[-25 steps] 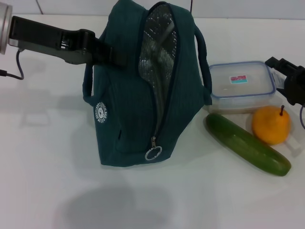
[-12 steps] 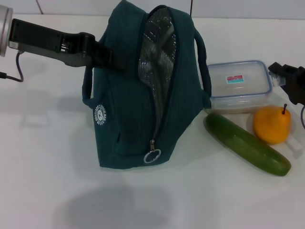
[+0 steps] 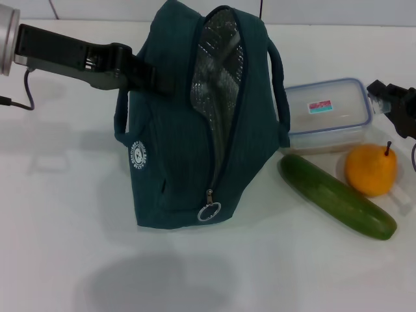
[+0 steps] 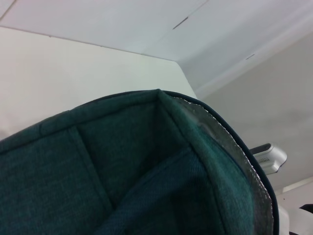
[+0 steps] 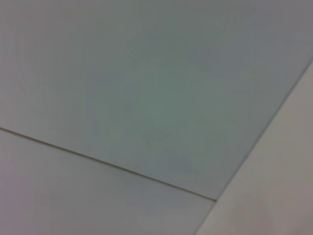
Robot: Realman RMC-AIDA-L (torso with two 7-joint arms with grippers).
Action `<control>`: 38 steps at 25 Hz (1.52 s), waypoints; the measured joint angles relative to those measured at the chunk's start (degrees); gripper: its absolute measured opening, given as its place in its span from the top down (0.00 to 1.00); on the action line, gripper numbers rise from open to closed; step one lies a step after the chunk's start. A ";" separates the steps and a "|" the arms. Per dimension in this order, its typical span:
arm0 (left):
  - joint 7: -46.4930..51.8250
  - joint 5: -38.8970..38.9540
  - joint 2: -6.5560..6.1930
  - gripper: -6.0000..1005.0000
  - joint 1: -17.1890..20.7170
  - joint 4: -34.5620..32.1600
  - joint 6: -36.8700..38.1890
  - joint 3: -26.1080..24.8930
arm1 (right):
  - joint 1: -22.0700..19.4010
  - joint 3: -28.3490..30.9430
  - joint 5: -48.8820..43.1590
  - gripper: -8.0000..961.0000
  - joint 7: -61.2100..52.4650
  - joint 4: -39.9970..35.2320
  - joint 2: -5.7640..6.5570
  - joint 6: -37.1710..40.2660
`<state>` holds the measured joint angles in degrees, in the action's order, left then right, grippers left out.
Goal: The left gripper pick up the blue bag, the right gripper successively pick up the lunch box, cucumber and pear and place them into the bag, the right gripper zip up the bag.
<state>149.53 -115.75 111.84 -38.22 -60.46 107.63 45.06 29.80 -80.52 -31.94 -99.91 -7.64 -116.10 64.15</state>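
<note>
The blue bag (image 3: 175,149) stands upright on the white table (image 3: 65,227), its zipper open and the silver lining showing. The ring pull (image 3: 209,212) hangs low at the front. My left gripper (image 3: 153,77) is shut on the bag's upper left side. The bag's fabric (image 4: 122,186) fills the lower half of the left wrist view. The lunch box (image 3: 325,117) lies right of the bag, with the cucumber (image 3: 337,195) and the pear (image 3: 370,170) in front of it. My right gripper (image 3: 393,104) is at the right edge, just beside the lunch box's right end.
A black cable (image 3: 16,104) trails on the table at the far left. Open table lies in front of the bag. The right wrist view shows only pale wall panels (image 5: 146,98) and part of the table top.
My right gripper has closed. The bag has hardly shifted in the left gripper's hold. The lunch box sits a touch farther back.
</note>
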 joint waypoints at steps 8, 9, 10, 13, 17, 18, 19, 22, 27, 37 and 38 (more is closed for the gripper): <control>-0.03 0.01 0.11 0.95 -0.65 0.25 -0.07 0.03 | -1.30 0.75 2.77 0.89 2.84 -0.19 -0.08 5.40; -0.03 0.00 0.13 0.95 -0.67 0.45 -0.07 0.03 | -1.57 0.77 3.07 0.89 2.86 -0.19 -0.09 5.93; -0.06 0.00 0.14 0.95 -0.73 0.76 -0.07 0.03 | -1.74 0.79 3.33 0.89 2.87 -0.22 -0.08 6.33; -0.28 0.00 0.14 0.95 -0.82 1.30 -0.07 0.03 | -2.17 0.81 4.44 0.89 2.87 -0.24 -0.03 7.68; -0.38 0.00 0.14 0.95 -0.84 1.42 -0.07 0.02 | -2.75 0.81 5.85 0.89 2.88 -0.17 0.20 10.21; -0.38 0.00 0.14 0.95 -0.86 1.44 -0.07 0.03 | -3.01 0.83 6.20 0.89 2.88 -0.26 0.28 10.76; -0.38 0.00 0.14 0.95 -0.88 1.48 -0.06 0.02 | -3.28 0.85 6.79 0.89 2.87 -0.31 0.36 11.60; -0.38 0.00 0.14 0.95 -0.91 2.23 -0.05 0.02 | -3.91 0.89 8.95 0.89 2.87 -0.15 0.53 14.42; -0.51 -0.01 -0.09 0.95 -1.42 4.64 -0.06 0.02 | -4.62 2.25 9.94 0.89 2.88 -0.37 0.63 17.54; -0.64 -2.94 0.23 0.95 -2.71 5.12 -1.36 0.02 | -3.95 6.18 10.70 0.89 1.34 -0.80 0.71 27.27; -0.65 -3.34 0.29 0.95 -2.84 5.15 -1.50 0.02 | -3.82 6.43 10.93 0.89 1.10 -1.03 0.71 28.09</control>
<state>148.88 -119.09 112.13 -41.06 -55.32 106.13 45.09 25.98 -74.08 -21.01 -98.80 -8.67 -115.40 92.24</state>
